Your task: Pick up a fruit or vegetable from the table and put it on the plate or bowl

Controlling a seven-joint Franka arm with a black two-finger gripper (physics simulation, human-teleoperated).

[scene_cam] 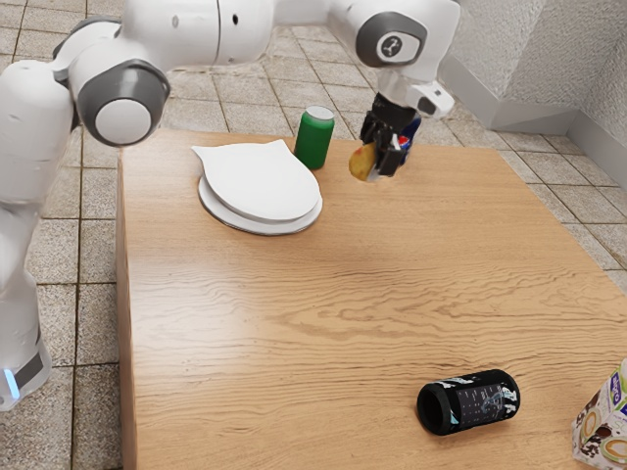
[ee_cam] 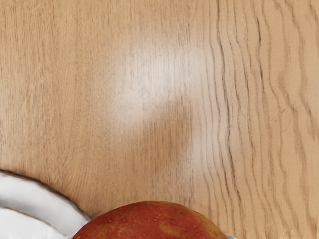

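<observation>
A yellow-and-red apple hangs above the table with my black gripper shut on it. It is held to the exterior view's right of the white plate, which lies at the table's far side with a second white piece stacked on it. In the wrist view the apple sits blurred just under my hand, and the plate's rim shows beside it, over bare wood.
A green can stands upright just behind the plate. A blue soda can is partly hidden behind my gripper. A black can lies on its side near the front, and a carton sits at the front right corner.
</observation>
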